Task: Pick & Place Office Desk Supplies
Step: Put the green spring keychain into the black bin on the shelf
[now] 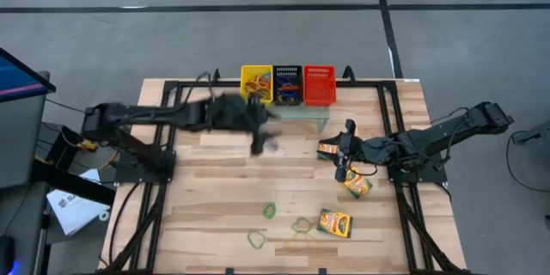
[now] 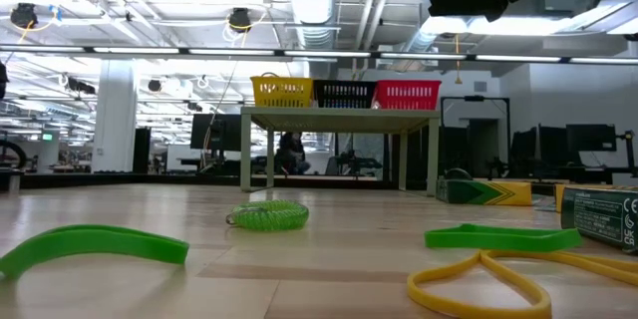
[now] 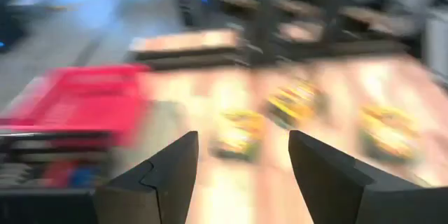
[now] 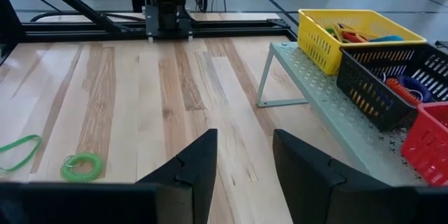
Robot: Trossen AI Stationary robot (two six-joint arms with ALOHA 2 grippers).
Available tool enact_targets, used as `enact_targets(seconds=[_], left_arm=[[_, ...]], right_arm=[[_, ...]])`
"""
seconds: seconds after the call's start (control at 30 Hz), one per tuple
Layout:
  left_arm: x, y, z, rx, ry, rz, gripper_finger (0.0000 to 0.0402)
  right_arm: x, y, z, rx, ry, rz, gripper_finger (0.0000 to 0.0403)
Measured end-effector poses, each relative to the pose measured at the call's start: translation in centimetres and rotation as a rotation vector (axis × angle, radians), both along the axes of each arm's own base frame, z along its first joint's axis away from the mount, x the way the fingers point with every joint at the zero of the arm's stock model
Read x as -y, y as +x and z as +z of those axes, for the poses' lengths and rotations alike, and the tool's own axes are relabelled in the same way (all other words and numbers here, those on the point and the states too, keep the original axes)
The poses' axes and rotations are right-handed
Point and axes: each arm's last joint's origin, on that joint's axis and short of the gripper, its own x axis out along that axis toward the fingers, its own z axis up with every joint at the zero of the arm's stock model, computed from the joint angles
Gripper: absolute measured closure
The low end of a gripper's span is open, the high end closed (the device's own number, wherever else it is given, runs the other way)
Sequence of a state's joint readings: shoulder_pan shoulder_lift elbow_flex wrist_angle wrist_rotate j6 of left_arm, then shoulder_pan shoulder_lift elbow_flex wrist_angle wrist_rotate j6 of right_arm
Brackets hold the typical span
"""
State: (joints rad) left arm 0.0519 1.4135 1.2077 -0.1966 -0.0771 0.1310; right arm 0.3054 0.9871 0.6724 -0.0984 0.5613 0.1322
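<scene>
Three yellow-and-green crayon boxes lie flat on the wooden table right of centre (image 1: 329,149) (image 1: 358,183) (image 1: 335,223). Green rubber bands (image 1: 270,210) (image 1: 256,240) and a yellow one (image 1: 301,242) lie near the front; the low view shows them close (image 2: 95,244) (image 2: 488,279). More bands fill the yellow basket (image 1: 256,83) and spiral coils lie in the black basket (image 1: 286,84). My left gripper (image 3: 241,175), blurred in the high view (image 1: 260,142), hangs open above the table just in front of the baskets. My right gripper (image 4: 241,168) hovers open beside the far crayon box (image 1: 337,156).
The yellow, black and red (image 1: 319,84) mesh baskets stand side by side on a low grey perforated shelf (image 4: 329,105) at the table's far edge. A green coil (image 4: 80,166) lies mid-table. Black frame rails run along the table's left and right sides.
</scene>
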Motion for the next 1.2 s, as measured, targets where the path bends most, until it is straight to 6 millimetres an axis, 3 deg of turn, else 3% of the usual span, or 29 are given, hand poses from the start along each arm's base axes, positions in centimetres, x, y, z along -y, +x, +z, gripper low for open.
enact_targets(seconds=[0.27, 0.43, 0.63, 1.2], left_arm=[[9.9, -2.7, -5.8, -0.03, -0.149, -0.249, 0.0187], [13.2, -4.6, -9.6, 0.069, -0.239, -0.245, 0.0188], [14.1, -6.2, -11.7, 0.112, -0.321, -0.233, 0.0188], [14.6, -6.2, -11.3, 0.151, -0.345, -0.266, 0.0188]], right_arm=[[0.1, 0.0, 0.0, 0.007, 0.025, -0.013, 0.0267], [0.1, 0.0, 0.0, 0.007, 0.026, -0.01, 0.0267], [0.1, 0.0, 0.0, 0.006, 0.026, -0.01, 0.0267], [0.1, 0.0, -0.1, -0.005, 0.025, -0.006, 0.0267]])
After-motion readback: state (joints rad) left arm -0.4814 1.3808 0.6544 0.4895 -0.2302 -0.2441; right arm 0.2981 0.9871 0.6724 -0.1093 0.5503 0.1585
